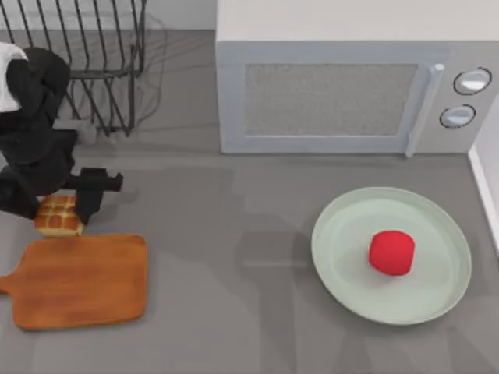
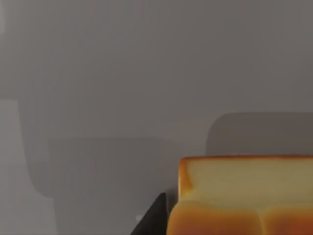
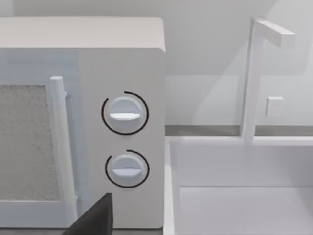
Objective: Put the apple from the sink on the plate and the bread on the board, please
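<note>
1. Left hand (image 1: 72, 204) gripped the bread (image 1: 58, 216) just above the board's (image 1: 82, 280) upper edge, at the bench's left.
2. Apple (image 1: 391, 252) sat on the plate (image 1: 343, 234).

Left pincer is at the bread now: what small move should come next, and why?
Probably carry the bread toward the board and lower it there. The apple already sits on the plate; the bread, at the left pincer, lies just off the board's far edge.

No readable text, label, brand, number or sign appears anywhere; the microwave (image 1: 355, 78) at the frame's upper right bears two unmarked dials.
</note>
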Available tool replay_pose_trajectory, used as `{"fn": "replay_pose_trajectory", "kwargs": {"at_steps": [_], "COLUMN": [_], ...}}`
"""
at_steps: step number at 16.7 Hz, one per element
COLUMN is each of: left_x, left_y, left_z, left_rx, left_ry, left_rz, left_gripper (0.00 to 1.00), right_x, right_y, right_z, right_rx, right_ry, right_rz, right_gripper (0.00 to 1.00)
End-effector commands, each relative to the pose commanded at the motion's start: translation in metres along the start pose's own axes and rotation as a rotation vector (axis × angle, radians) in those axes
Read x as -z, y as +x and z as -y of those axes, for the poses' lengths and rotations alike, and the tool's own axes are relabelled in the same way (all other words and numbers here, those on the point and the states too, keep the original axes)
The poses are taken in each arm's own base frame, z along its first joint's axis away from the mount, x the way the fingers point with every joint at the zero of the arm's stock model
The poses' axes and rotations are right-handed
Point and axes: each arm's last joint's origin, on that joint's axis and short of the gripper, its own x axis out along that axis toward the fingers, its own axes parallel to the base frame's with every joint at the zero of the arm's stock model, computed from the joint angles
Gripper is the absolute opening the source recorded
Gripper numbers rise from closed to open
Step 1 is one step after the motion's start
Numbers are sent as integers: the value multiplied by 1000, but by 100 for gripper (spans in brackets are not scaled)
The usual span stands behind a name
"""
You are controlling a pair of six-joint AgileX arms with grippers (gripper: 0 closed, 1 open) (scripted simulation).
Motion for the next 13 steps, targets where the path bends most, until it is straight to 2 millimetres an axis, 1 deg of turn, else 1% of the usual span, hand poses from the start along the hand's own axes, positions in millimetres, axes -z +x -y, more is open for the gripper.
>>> {"fn": "replay_pose_trajectory", "kwargs": {"at_steps": [7, 8, 10, 11, 13], "left_x": [0, -1, -2, -4, -6], "left_y": [0, -12, -16, -23, -43], "left_z": [0, 0, 0, 0, 0], "left_rx": [0, 0, 0, 0, 0], "left_ry": [0, -1, 0, 0, -2], "left_rz": [0, 26, 28, 30, 27], "left_gripper": [0, 0, 0, 0, 0], "right_x": [0, 0, 0, 0, 0], "right_y": [0, 0, 0, 0, 0], "right_z": [0, 0, 0, 0, 0], "right_rx": [0, 0, 0, 0, 0], "right_ry": [0, 0, 0, 0, 0], "right_rz": [0, 0, 0, 0, 0], "right_gripper": [100, 100, 100, 100, 100]}}
